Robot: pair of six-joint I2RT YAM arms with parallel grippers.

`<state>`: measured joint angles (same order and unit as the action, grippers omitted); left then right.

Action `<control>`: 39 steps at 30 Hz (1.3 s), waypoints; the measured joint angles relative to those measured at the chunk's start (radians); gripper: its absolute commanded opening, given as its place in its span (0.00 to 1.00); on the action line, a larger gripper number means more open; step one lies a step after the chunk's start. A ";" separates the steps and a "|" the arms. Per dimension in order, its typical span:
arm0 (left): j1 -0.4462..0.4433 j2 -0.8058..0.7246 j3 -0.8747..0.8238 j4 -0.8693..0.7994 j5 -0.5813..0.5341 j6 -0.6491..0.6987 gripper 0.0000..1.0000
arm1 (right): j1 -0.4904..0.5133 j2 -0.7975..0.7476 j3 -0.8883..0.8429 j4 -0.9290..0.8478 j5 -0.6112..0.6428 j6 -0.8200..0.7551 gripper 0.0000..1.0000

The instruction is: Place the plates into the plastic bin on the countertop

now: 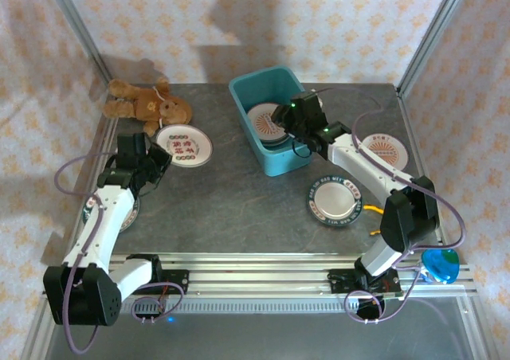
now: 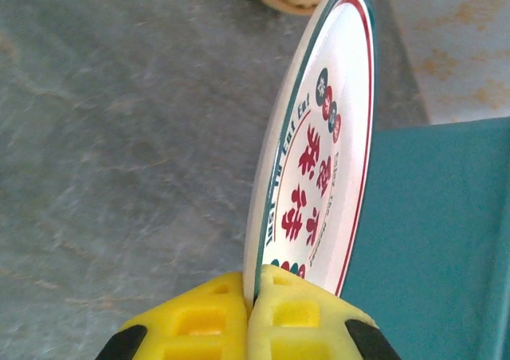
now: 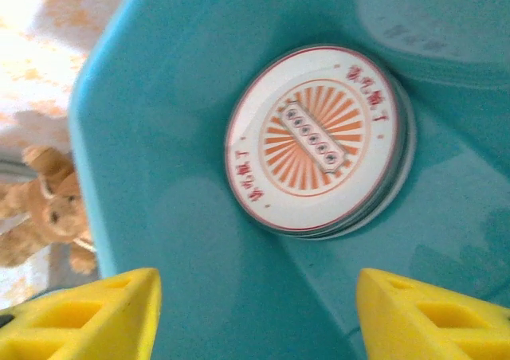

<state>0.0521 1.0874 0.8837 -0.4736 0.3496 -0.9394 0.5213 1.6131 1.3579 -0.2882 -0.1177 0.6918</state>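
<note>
Teal bin (image 1: 285, 162) w/ stacked orange-print plates (image 3: 317, 137) inside; red-print plate (image 1: 184, 145) in left gripper; green-rim plate (image 1: 335, 198), sunburst plate (image 1: 384, 149) on countertop (image 1: 239, 205).

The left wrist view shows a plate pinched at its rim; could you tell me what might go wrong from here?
The left tool holds the plate only by a thin bit of rim, so it may slip or pivot. The right tool hangs open over the bin, so the arms might collide at delivery.
</note>
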 measured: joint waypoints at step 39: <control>-0.160 0.337 0.385 0.357 0.246 0.039 0.00 | -0.001 0.171 0.099 0.491 -0.492 0.142 0.25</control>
<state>-0.1078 1.4246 1.2682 -0.1162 0.5961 -0.9001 0.5205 1.7840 1.4567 0.2028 -0.6094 0.8341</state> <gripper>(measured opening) 0.051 0.306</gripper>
